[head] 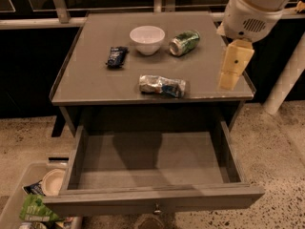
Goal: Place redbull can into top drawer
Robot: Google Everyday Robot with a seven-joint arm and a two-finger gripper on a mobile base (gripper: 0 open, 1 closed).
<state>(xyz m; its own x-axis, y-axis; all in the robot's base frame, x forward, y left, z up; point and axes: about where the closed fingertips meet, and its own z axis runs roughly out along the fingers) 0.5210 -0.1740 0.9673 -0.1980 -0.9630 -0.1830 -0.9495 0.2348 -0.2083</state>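
Note:
The redbull can [162, 86] is a slim silver can with blue patches. It lies on its side on the grey table top [95, 87], near the front edge. The top drawer [71, 166] is pulled open below the table and nothing lies in it. A small knob [156, 208] shows on its front. My gripper [233, 66] hangs from the white arm at the upper right, over the table's right edge. It is to the right of the redbull can, apart from it, and holds nothing that shows.
A white bowl [147, 39], a green can [184, 42] on its side and a dark blue snack packet [116, 56] lie further back on the table. A bin [14, 209] with packets stands at the lower left. A white pole [286, 80] stands at the right.

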